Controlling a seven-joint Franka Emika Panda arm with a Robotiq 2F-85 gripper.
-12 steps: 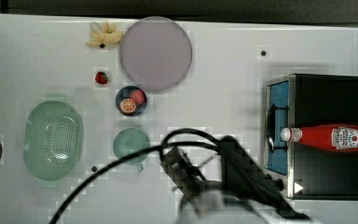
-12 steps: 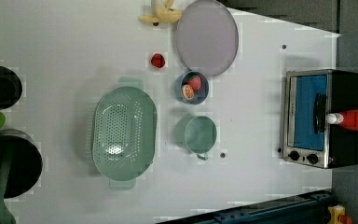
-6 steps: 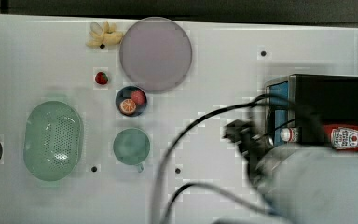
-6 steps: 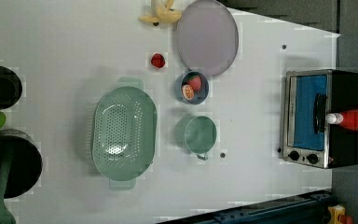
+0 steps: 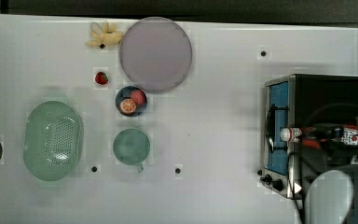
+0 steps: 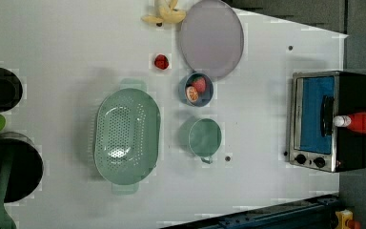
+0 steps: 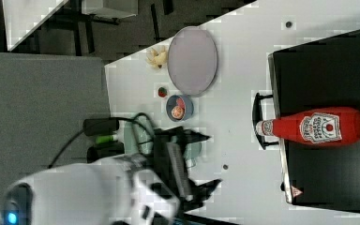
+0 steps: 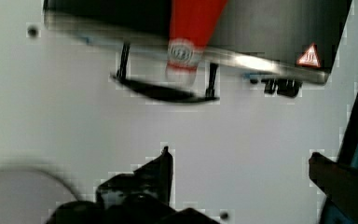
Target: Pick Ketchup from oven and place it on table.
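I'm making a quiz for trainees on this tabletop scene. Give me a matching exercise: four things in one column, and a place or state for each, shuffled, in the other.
Things:
1. Ketchup
2. strawberry
3. orange slice
4. claw

Places or states:
A. inside the small blue bowl
B. open, holding nothing
C. lying on its side on top of the oven
D. on the bare table, beside the lilac plate

Pairs: 1-C, 2-D, 3-A, 4-B
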